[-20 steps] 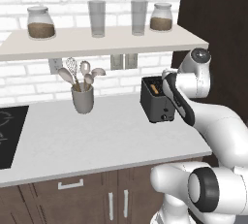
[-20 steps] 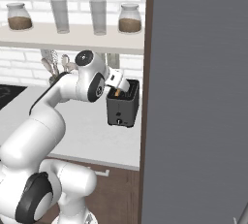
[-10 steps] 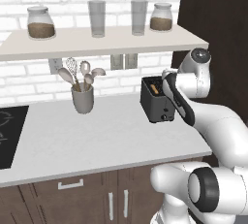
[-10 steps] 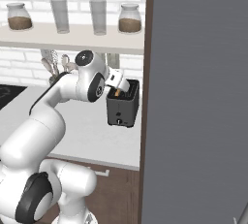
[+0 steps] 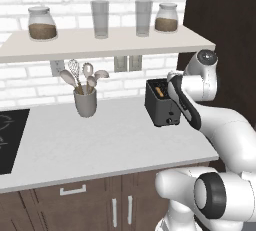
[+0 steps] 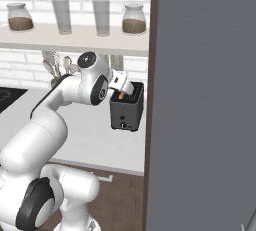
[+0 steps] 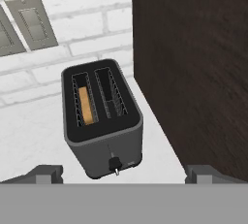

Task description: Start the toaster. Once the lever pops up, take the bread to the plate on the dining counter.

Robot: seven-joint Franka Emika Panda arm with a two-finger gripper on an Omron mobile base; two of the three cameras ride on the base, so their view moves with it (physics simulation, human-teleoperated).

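Hovering open-fingered above the loaded toaster

We see a tall dark cabinet panel (image 7: 193, 68) along the right side, with the grey worktop (image 5: 100, 140) running up against it below a white brick wall (image 5: 45, 75). A long shelf (image 5: 100, 42) carries two jars and two glasses. On the worktop the toaster (image 7: 102, 121) stands just beside the dark panel, its front lever (image 7: 115, 164) facing us in the hand view. Further left, well apart from it, sits a grey utensil cup (image 5: 85, 103). Our gripper (image 7: 123, 172) hangs above the front of the toaster, touching nothing, its fingertips (image 7: 46, 172) spread wide at either side of the hand view. The bread (image 7: 86, 104) sits deep in the left slot, only its tan top edge showing; the other slot holds nothing.
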